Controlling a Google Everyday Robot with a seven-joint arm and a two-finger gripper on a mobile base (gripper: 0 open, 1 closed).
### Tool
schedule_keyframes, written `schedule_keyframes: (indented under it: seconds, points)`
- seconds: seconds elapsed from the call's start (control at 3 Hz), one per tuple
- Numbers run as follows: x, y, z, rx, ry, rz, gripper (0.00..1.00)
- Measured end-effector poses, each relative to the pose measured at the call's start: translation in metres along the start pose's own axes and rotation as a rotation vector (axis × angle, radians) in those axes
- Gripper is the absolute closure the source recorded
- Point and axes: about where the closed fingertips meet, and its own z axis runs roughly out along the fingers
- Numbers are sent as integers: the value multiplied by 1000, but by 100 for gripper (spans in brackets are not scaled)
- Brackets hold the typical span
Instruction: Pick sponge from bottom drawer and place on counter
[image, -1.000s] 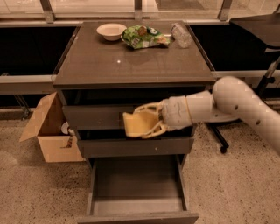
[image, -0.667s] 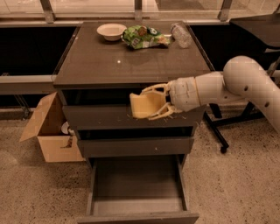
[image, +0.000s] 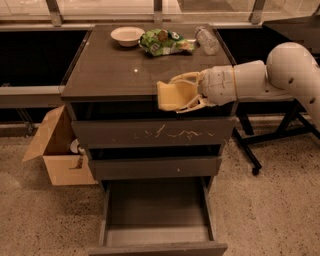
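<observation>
The pale yellow-tan sponge (image: 171, 95) is held in my gripper (image: 181, 93), which is shut on it at the front edge of the counter (image: 115, 67), right of the middle. The sponge hangs level with the counter's front lip, in the air, not resting on the top. My white arm (image: 260, 77) reaches in from the right. The bottom drawer (image: 156, 215) is pulled out below and its interior shows bare.
At the back of the counter stand a white bowl (image: 127, 35), a green snack bag (image: 163, 42) and a lying clear bottle (image: 206, 39). An open cardboard box (image: 57, 150) sits on the floor at the left. Black chair legs (image: 260, 145) stand at the right.
My gripper has lifted the sponge from in front of the middle drawers up to the counter's front edge and moved it slightly right.
</observation>
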Motion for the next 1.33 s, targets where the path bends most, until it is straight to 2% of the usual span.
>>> schedule_keyframes:
  seconds: [0.33,0.67,1.0,1.33]
  points:
    - [5,-15,-1,48,7,-8,100]
    - [19,-40,-3,81,8,0,100]
    - [39,-114,-10,91,-2,-18,100]
    - [39,-113,-8,88,-4,-16,100]
